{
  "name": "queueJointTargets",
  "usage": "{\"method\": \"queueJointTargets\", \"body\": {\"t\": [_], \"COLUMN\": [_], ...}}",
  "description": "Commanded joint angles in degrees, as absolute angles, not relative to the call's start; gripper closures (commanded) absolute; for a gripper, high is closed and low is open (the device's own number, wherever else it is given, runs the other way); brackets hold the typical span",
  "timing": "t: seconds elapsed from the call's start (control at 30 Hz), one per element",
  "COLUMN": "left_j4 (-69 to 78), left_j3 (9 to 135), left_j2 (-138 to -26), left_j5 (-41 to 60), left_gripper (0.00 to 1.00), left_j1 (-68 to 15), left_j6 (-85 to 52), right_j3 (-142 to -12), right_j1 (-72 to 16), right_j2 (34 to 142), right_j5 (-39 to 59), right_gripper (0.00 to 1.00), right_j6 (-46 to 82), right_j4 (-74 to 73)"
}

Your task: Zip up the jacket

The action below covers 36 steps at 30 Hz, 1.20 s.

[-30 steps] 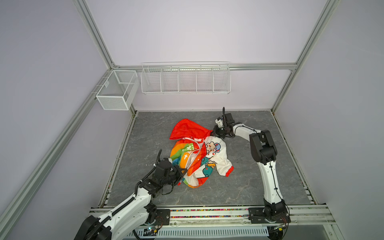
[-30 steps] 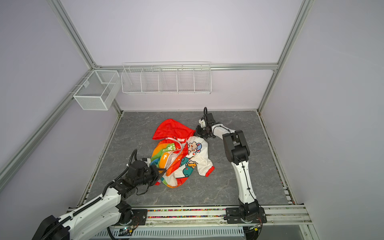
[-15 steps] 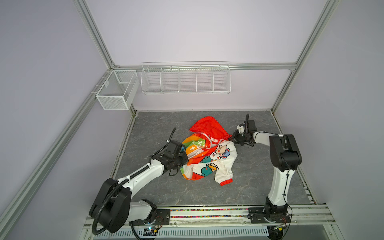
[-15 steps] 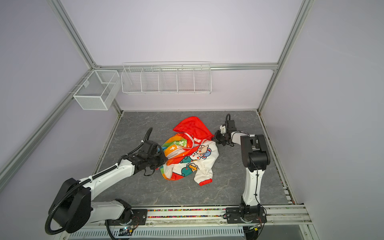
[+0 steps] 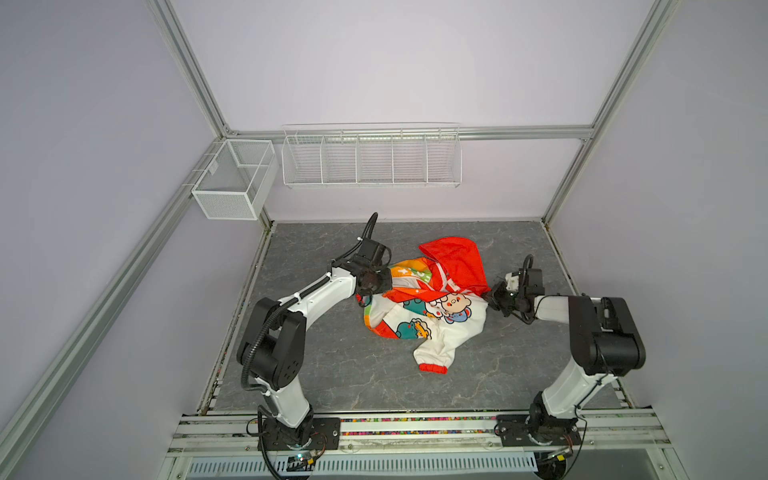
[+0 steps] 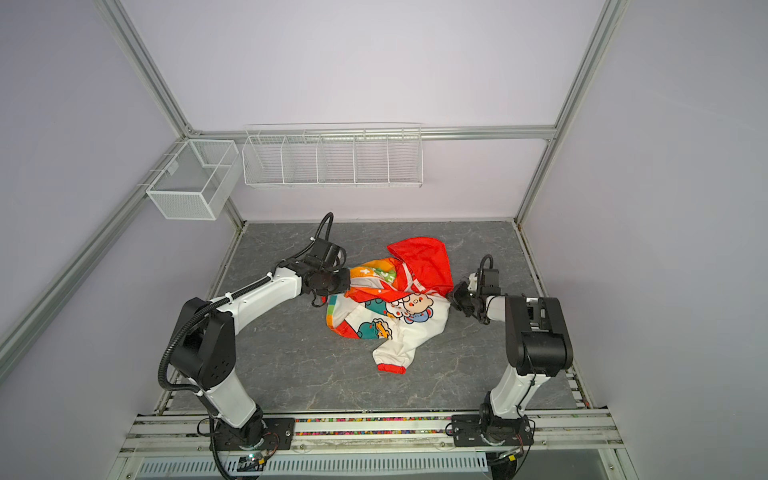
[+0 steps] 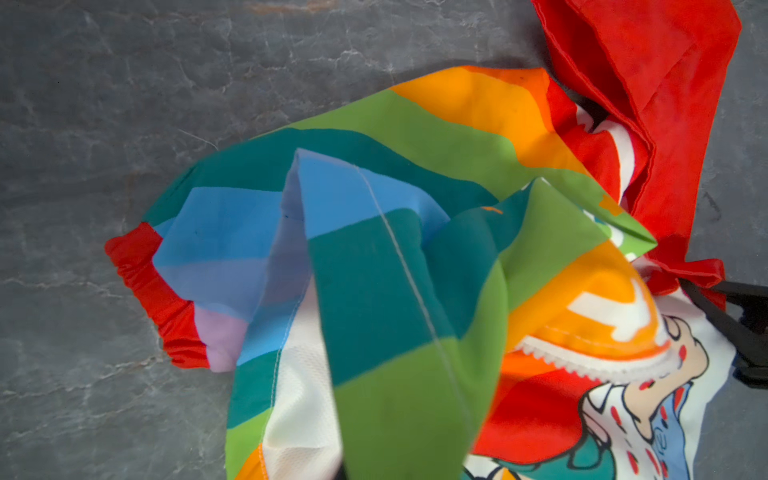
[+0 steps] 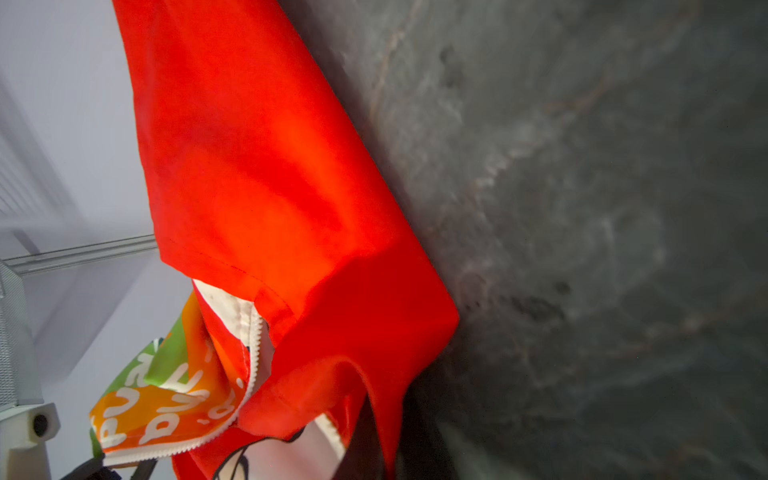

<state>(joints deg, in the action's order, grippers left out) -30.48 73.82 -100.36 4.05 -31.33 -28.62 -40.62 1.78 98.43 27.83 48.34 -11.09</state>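
as the arms have swung apart over the last second, the jacket (image 5: 432,307) has been dragged right and now lies right of centre on the table (image 5: 332,374), drawn between them, hood (image 5: 455,262) at the far side and one cuff (image 5: 432,368) trailing near. the left gripper (image 5: 371,289) is clenched on rainbow fabric at the jacket's left edge, the right gripper (image 5: 493,297) clenched on its right edge by the hood's near corner. the zipper (image 7: 590,365) is open, its white teeth curling among folds, so i judge this spreading only a start: the front edges must be laid straight before zipping.
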Motion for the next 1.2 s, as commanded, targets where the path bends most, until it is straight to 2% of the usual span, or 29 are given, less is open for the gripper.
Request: {"method": "queueJointTargets", "body": {"t": [0.0, 0.07, 0.23, 0.33, 0.37, 0.53, 0.77, 0.93, 1.17], "left_j4": [-34.2, -33.9, -32.8, -32.2, -32.2, -31.4, -30.7, -30.3, -30.0], "left_j3": [74.6, 72.3, 65.8, 62.8, 62.1, 59.1, 58.0, 58.4, 58.3], "left_j2": [-100.7, -99.4, -94.0, -91.1, -90.6, -88.8, -88.6, -89.0, -89.6], "left_j5": [4.7, 6.0, 9.7, 12.1, 12.7, 15.4, 15.9, 16.2, 16.4], "left_gripper": [1.00, 1.00, 1.00, 1.00, 1.00, 1.00, 1.00, 1.00, 1.00], "left_j1": [-30.8, -30.8, -30.8, -30.8, -30.8, -30.9, -30.8, -30.9, -30.9], "left_j6": [-24.5, -24.4, -24.2, -24.3, -24.4, -25.1, -25.6, -25.8, -25.9], "right_j3": [-38.2, -38.2, -41.4, -43.7, -44.7, -54.1, -62.6, -70.0, -74.9], "right_j1": [2.2, 2.3, 2.5, 1.8, 1.2, -6.9, -13.6, -16.2, -16.8], "right_j2": [93.9, 90.8, 82.3, 77.5, 76.7, 79.1, 92.0, 102.7, 110.3], "right_j5": [24.4, 22.4, 17.3, 14.1, 13.9, 13.8, 19.7, 21.3, 20.3], "right_gripper": [0.93, 0.90, 0.58, 0.43, 0.42, 0.42, 0.42, 0.44, 0.44], "right_j6": [49.7, 47.6, 42.0, 39.2, 38.1, 31.4, 31.9, 31.8, 32.0], "right_j4": [-12.5, -8.2, 2.5, 6.7, 7.6, 14.3, 14.0, 15.0, 15.3]}}
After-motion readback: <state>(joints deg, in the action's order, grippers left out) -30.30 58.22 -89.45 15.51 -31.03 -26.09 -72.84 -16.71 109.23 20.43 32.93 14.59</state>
